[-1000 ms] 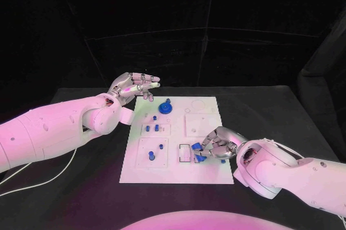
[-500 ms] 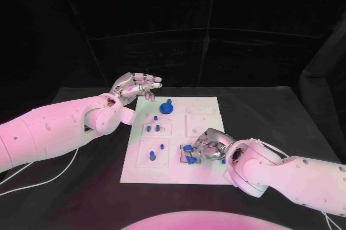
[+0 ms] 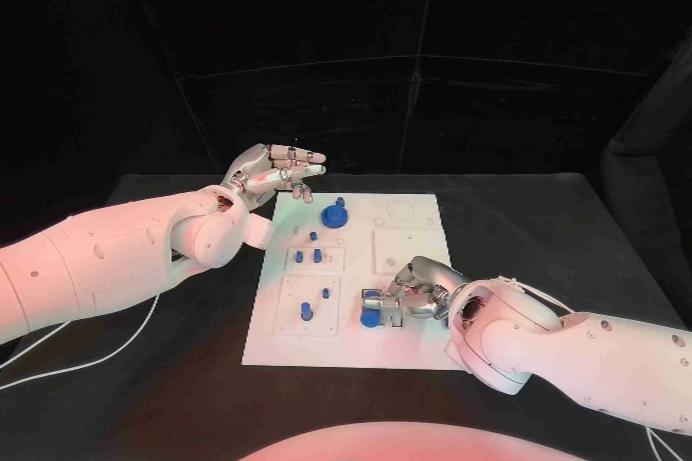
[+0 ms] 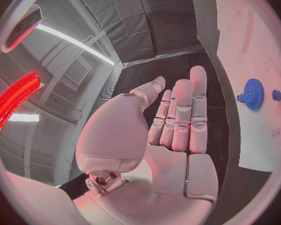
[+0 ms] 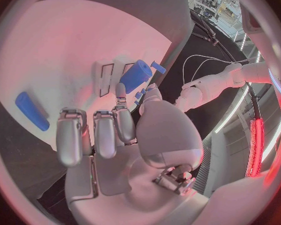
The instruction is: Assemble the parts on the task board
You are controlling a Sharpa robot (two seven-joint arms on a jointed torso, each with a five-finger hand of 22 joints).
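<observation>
The white task board (image 3: 418, 346) lies in the middle of the black table. My right hand (image 3: 414, 295) hovers low over the board's near half, beside a rectangular slot (image 3: 369, 303). It pinches a blue cylinder part (image 5: 135, 76) between thumb and finger. Another blue part (image 5: 32, 111) lies flat on the board close by. My left hand (image 3: 273, 171) is raised beyond the board's far left corner, fingers straight and holding nothing. A blue gear (image 3: 335, 217) stands at the board's far end, also seen as the blue gear (image 4: 252, 93).
Small blue pegs (image 3: 299, 255) and a longer blue piece (image 3: 304, 310) sit in the board's left column. A white cable (image 3: 87, 353) trails over the table at the left. Bare black table (image 3: 562, 231) flanks the board on the right.
My right hand has moved slightly left over the board with the blue part, ending beside the rectangular slot. The left hand has stayed almost still.
</observation>
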